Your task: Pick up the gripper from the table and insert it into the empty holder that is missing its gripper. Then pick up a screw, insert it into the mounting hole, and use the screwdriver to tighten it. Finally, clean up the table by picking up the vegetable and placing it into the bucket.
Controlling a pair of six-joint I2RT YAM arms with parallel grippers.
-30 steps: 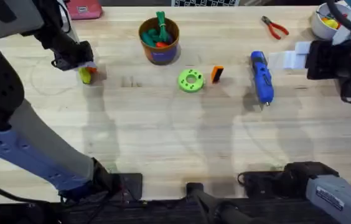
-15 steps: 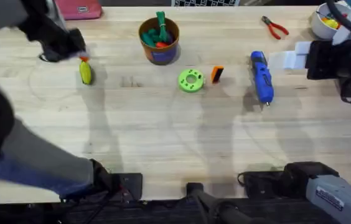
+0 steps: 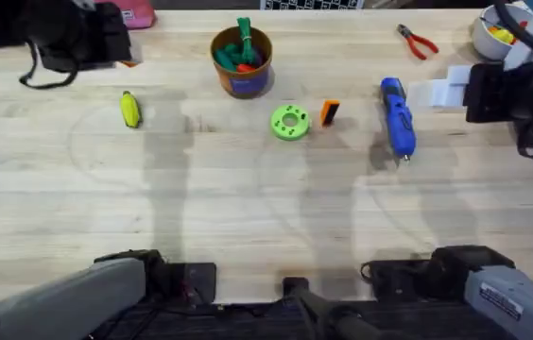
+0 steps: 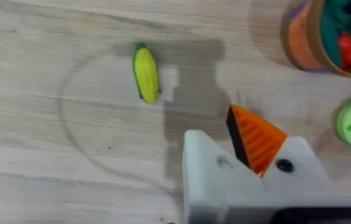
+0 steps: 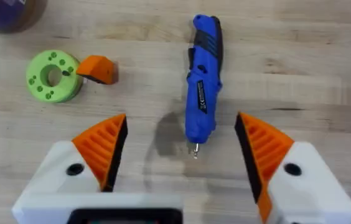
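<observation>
A small orange wedge (image 5: 98,68) lies on the table beside a green disc (image 3: 290,123). The blue screwdriver (image 3: 398,115) lies right of it, its bit (image 5: 195,149) pointing toward the near edge. My right gripper (image 5: 182,155) hovers open above the screwdriver's tip end, an orange pad on each finger. My left gripper (image 4: 238,134) is raised at the far left (image 3: 120,57), shut and holding nothing. One of its white blocks is the empty holder (image 4: 206,180). The yellow vegetable (image 3: 130,110) lies on the wood (image 4: 145,74). The bucket (image 3: 242,64) holds toy pieces.
Red-handled pliers (image 3: 418,41) and a white bowl (image 3: 493,33) sit at the far right. A pink object (image 3: 125,14) lies at the far edge behind the left arm. The green disc (image 5: 53,76) has several small holes.
My left gripper has pulled up and back to the far left, away from the vegetable, which stays lying on the table. The right arm has not moved.
</observation>
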